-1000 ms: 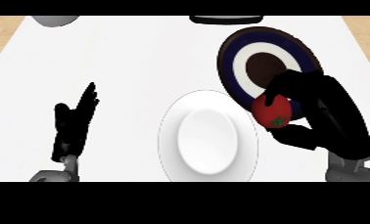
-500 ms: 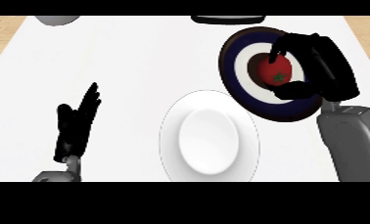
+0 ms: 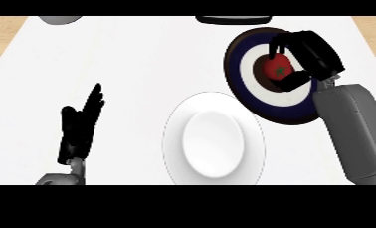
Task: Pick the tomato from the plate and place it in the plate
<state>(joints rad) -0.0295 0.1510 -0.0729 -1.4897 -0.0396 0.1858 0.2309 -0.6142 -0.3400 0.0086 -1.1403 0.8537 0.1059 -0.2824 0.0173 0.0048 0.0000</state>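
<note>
Right hand [image 3: 312, 57] curls round tomato [image 3: 278, 68] – partly hiding it.

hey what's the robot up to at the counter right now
The robot's right hand has its fingers curled around a red tomato, holding it over the centre of the dark blue and white ringed plate. A plain white plate sits nearer the robot, with nothing on it. The left hand rests open at the lower left, fingers up, touching nothing.

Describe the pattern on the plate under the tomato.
Concentric rings: dark navy rim, white band, dark brown centre on the patterned plate, head view.
</note>
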